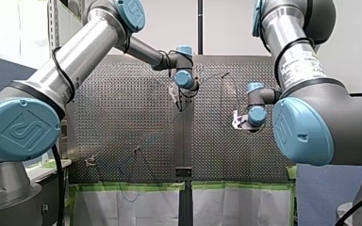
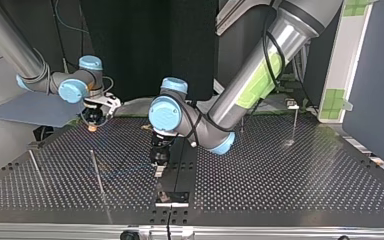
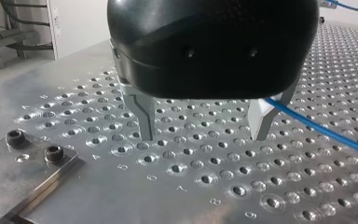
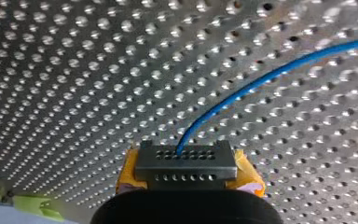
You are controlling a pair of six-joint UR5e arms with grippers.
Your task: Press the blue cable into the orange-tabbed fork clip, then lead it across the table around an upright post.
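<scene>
My left tool hangs pointing down, fingers spread wide; my right tool's yellow pads pinch the dark block the blue cable comes out of.

The front camera is sitting high behind my silver, blue-jointed left arm and right arm, which are entering at 9 and 3 o'clock. It is looking far out over the grey perforated metal table. The top camera is facing back from across the table, high and nearer; both are sharing its middle. The wrist cameras are hovering very close, looking along my left arm's black metal-fingered end effector and my right arm's yellow-padded end effector. Both are catching the thin blue cable.
</scene>
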